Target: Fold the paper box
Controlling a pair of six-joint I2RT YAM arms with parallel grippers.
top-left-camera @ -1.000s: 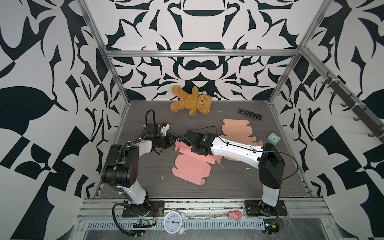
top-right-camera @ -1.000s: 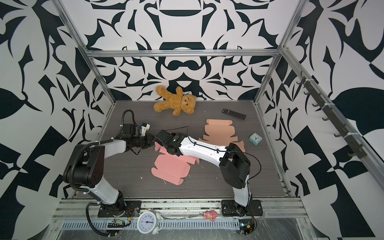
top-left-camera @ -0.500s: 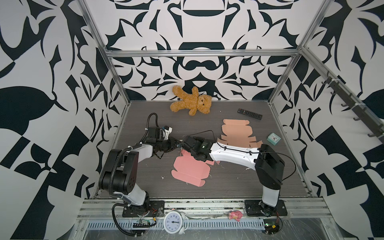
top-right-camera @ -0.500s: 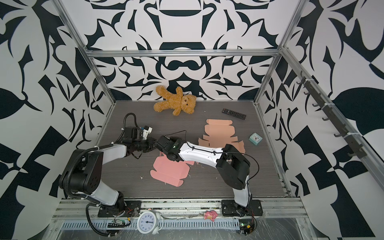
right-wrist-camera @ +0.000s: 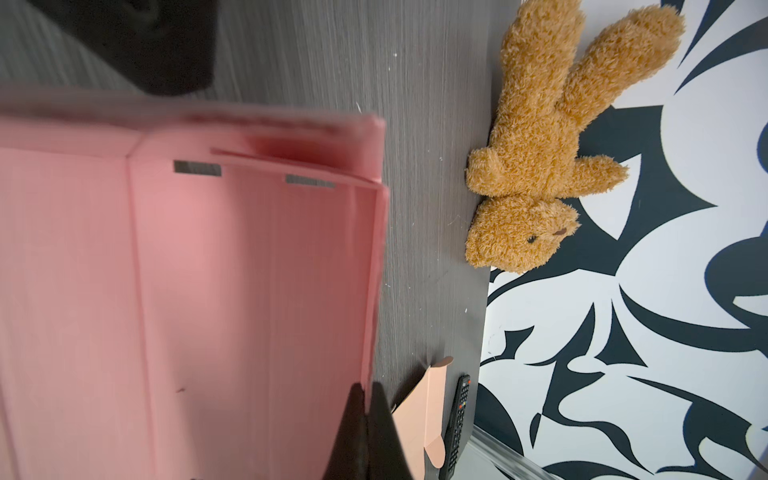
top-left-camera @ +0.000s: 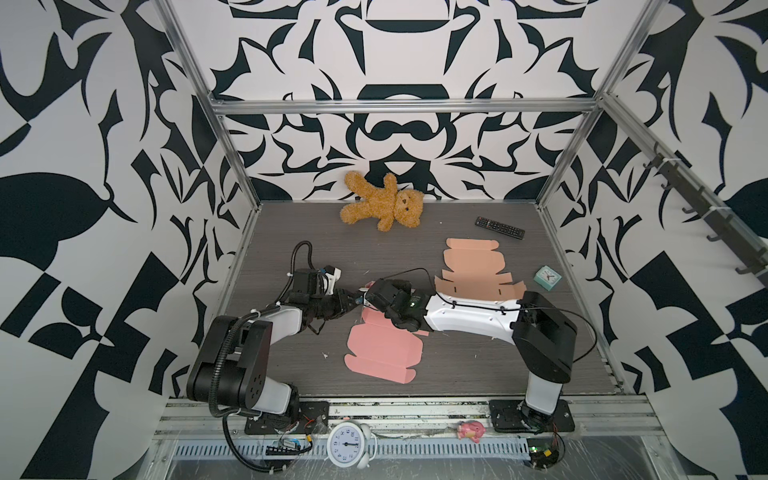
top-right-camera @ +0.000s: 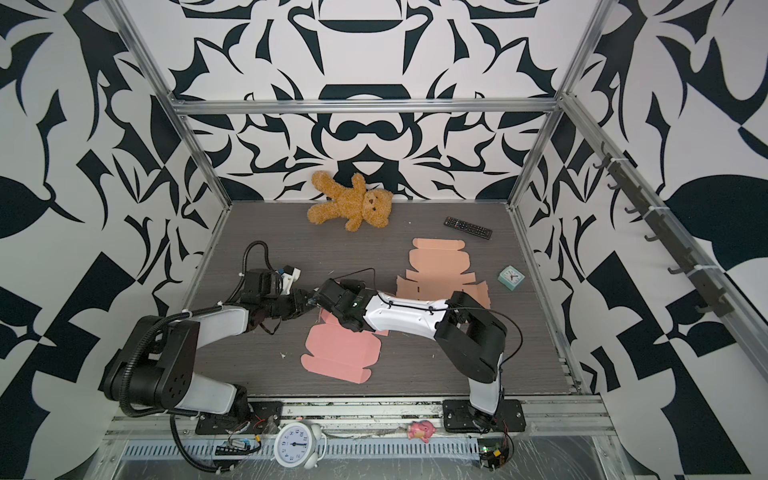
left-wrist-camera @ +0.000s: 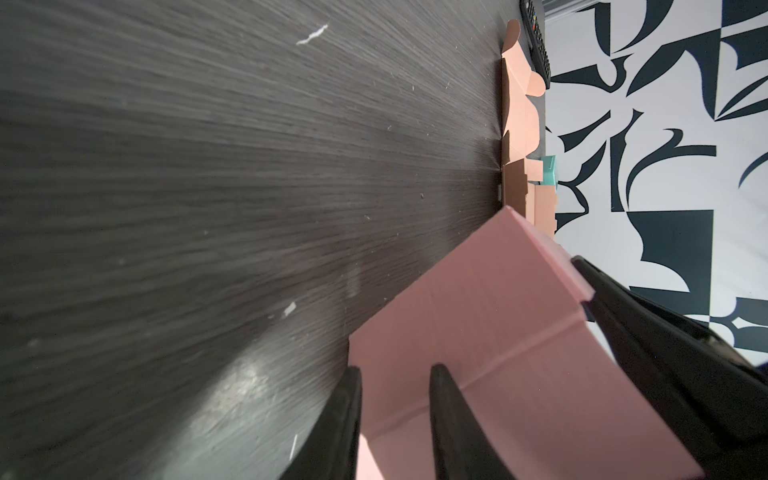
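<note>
Well, the pink box (top-left-camera: 382,349) lies half flat on the gray table (top-left-camera: 282,249), in the middle of both top views, where the two arms meet. The right gripper (right-wrist-camera: 365,390) is shut tight on the edge of one side wall, low in its wrist view. The left gripper (left-wrist-camera: 395,374) has its fingers (left-wrist-camera: 345,415) apart, with a corner of the box between them. A teddy bear (top-left-camera: 384,201) lies at the back.

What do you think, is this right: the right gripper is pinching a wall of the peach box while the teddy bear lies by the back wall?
The right gripper is pinching a wall of the pink box, not the peach box, as the right wrist view shows. The peach box lies flat farther back. The teddy bear does lie by the back wall.
</note>
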